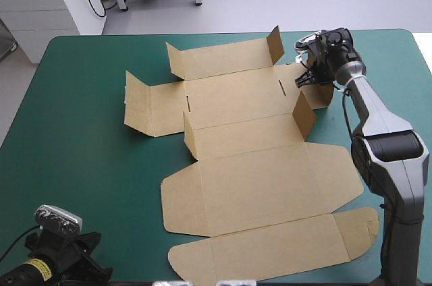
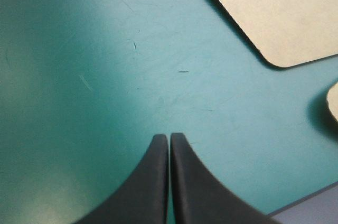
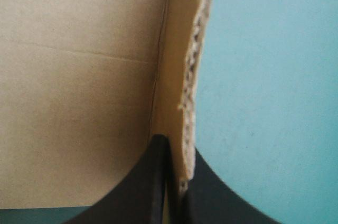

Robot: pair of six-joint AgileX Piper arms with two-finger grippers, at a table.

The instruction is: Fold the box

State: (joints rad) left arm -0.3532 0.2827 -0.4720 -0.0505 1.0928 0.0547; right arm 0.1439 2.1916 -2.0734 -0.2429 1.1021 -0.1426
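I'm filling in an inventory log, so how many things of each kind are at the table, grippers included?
Brown board: 1, the box
Black grippers: 2, the left gripper shut on nothing, the right gripper shut on the box's edge
Total: 3

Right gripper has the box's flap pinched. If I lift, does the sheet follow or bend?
Probably bends at a crease first: the box has scored folds, some flaps standing. The corrugated edge in the right gripper suggests stiff, light panels.
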